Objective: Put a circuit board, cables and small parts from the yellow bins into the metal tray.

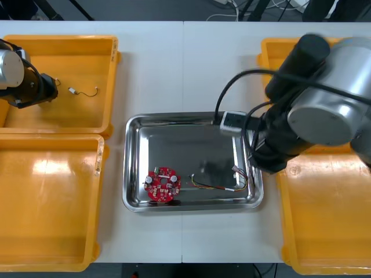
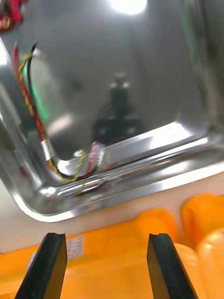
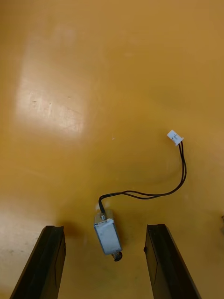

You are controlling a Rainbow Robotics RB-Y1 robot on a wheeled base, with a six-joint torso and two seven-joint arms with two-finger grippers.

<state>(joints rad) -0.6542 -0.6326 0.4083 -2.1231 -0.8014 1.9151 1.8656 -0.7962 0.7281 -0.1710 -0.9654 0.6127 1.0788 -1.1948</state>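
One circuit board [image 1: 163, 184] and cable [image 1: 215, 186] occupy metal tray [image 1: 185, 142].

Probably a robotics lab or an electronics workshop: a light table [image 1: 185, 63] carries yellow bins [image 1: 58, 197], a metal tray [image 1: 130, 174] and a red circuit board [image 1: 163, 184], and loose cords [image 1: 235, 7] lie on the dark floor [image 1: 145, 8] behind it.

Logged in tray [image 1: 179, 145], mid-table [image 1: 191, 69]: circuit board [image 1: 163, 185] at near-left, cable [image 1: 217, 185] right of it, along near-right corner. In far left bin [image 1: 64, 119]: small metal part [image 1: 72, 90].
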